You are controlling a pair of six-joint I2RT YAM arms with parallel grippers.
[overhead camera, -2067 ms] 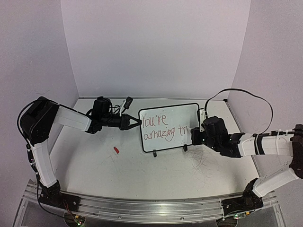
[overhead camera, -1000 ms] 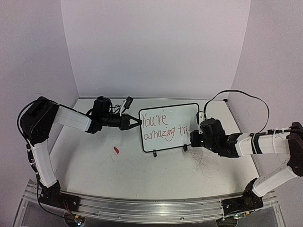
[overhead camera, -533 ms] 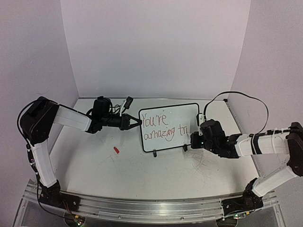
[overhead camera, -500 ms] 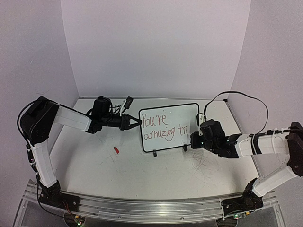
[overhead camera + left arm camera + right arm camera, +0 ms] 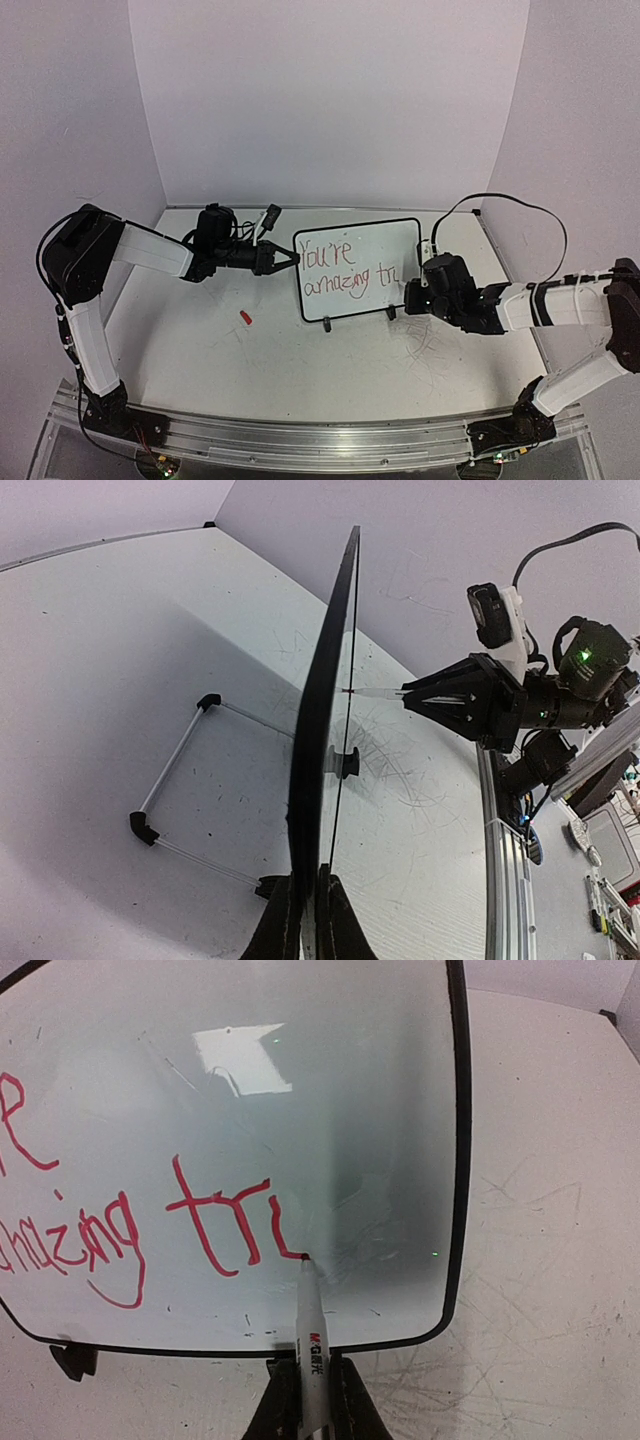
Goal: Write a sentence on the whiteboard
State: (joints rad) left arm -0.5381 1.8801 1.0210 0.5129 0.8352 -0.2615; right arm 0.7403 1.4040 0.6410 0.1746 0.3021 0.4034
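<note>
On whiteboard (image 5: pixel 385 245): sentence (image 5: pixel 340 270) "You're amazing tru" | left tool (image 5: pixel 294 258) clamps whiteboard | right tool (image 5: pixel 408 296) clamps marker (image 5: pixel 312 1330)

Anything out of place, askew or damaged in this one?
A small red piece, perhaps a marker cap, lies loose on the table, left of the whiteboard and nearer the arms in the top view. Grey scribble scuffs mark the tabletop near the board's right-hand foot. Nothing else stands out.
</note>
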